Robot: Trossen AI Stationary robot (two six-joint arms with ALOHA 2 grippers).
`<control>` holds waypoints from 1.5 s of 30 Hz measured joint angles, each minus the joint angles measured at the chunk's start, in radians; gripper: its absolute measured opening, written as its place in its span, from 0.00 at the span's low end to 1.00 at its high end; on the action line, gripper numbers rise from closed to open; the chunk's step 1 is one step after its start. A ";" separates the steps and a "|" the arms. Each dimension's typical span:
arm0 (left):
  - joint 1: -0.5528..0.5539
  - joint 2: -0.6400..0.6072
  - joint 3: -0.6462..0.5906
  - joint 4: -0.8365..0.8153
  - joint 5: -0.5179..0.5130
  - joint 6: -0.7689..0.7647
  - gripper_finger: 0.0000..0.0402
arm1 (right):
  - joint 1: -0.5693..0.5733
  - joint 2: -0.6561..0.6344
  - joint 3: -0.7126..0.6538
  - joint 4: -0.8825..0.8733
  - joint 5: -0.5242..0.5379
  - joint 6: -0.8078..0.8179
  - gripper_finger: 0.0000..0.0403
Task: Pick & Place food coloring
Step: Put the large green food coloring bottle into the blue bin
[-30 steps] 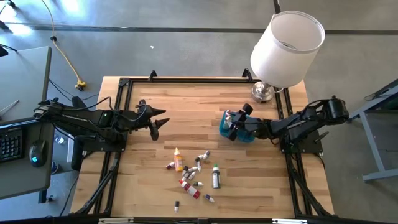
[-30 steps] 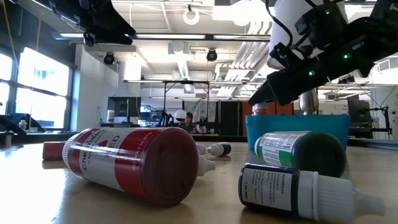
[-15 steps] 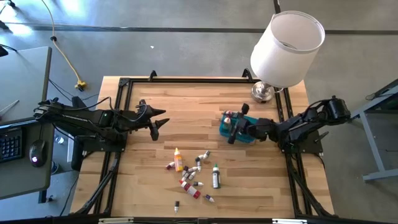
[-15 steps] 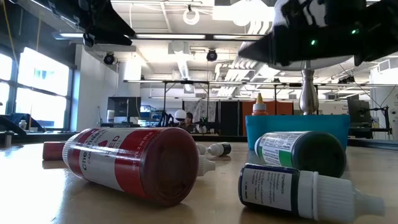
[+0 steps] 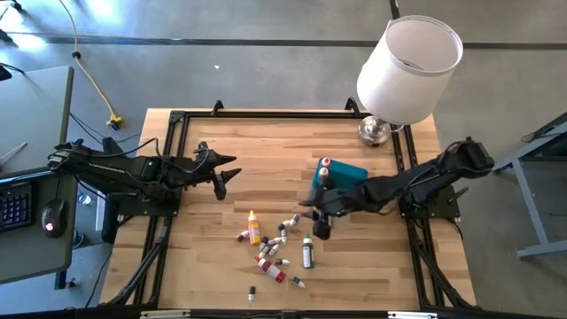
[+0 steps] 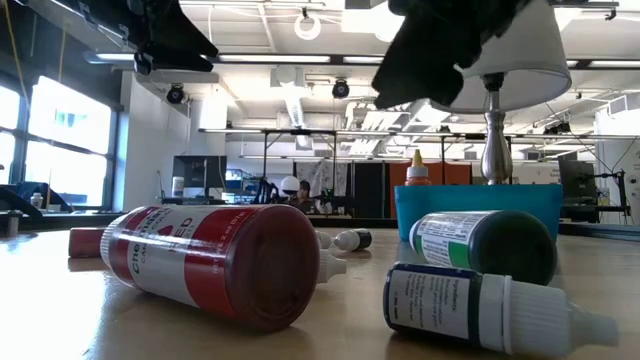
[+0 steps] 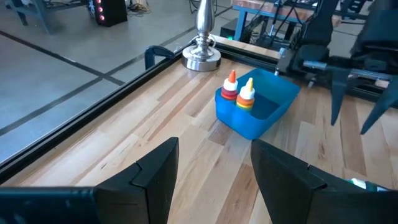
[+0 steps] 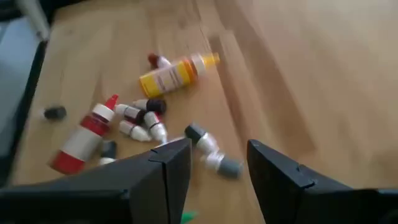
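Note:
Several food coloring bottles lie scattered on the wooden table: a yellow one (image 5: 254, 227) (image 8: 177, 73), a dark green one (image 5: 307, 251) (image 6: 485, 245), a red one (image 8: 84, 137) (image 6: 215, 262) and small whitish ones (image 8: 146, 118). Two more bottles (image 7: 238, 92) stand upright in the teal bin (image 5: 344, 175). My right gripper (image 5: 317, 214) (image 8: 217, 168) hangs open above the table between the bin and the pile, touching nothing. My left gripper (image 5: 226, 173) (image 7: 214, 180) waits open at the table's left side.
A table lamp with a white shade (image 5: 409, 66) stands on its metal base (image 7: 202, 53) at the far right corner, behind the bin. A black frame (image 5: 266, 113) runs around the table. Bare wood lies between my left gripper and the bin.
My right gripper has left the teal bin and swung toward the table's near-left, ending between the bin and the scattered bottles. A bottle with an orange cap now stands in view in the bin where the gripper was. The bottles on the table have not moved.

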 joint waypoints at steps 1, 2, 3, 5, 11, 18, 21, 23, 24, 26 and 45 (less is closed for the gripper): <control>0.000 0.000 0.000 0.000 0.000 0.000 0.49 | 0.000 0.021 0.039 -0.075 -0.018 0.091 0.37; 0.000 0.000 0.000 0.000 0.000 0.000 0.49 | -0.001 0.045 0.075 -0.139 -0.039 0.170 0.37; 0.000 0.000 0.000 0.000 0.000 0.001 0.49 | -0.001 0.069 0.107 -0.187 -0.067 0.236 0.37; 0.000 0.000 0.000 0.000 0.000 0.002 0.49 | 0.004 0.125 0.158 -0.263 -0.131 0.328 0.37; 0.000 0.000 0.000 -0.005 -0.001 0.004 0.49 | 0.019 0.275 0.224 -0.320 -0.363 0.541 0.37; 0.000 0.000 0.000 -0.036 -0.001 0.004 0.49 | 0.018 0.314 0.230 -0.320 -0.386 0.685 0.37; 0.000 0.000 0.000 -0.056 -0.002 0.004 0.49 | 0.016 0.314 0.230 -0.318 -0.360 0.761 0.37; 0.000 0.000 0.000 -0.064 -0.004 0.004 0.49 | 0.016 0.314 0.230 -0.317 -0.342 0.793 0.37; 0.000 0.000 0.000 -0.065 -0.003 0.004 0.49 | 0.016 0.314 0.230 -0.317 -0.335 0.802 0.37; 0.000 0.000 0.000 -0.064 -0.003 0.004 0.49 | 0.016 0.314 0.230 -0.318 -0.327 0.845 0.37; 0.000 0.000 0.000 -0.083 -0.002 0.004 0.49 | 0.037 0.372 0.199 -0.271 -0.330 0.901 0.37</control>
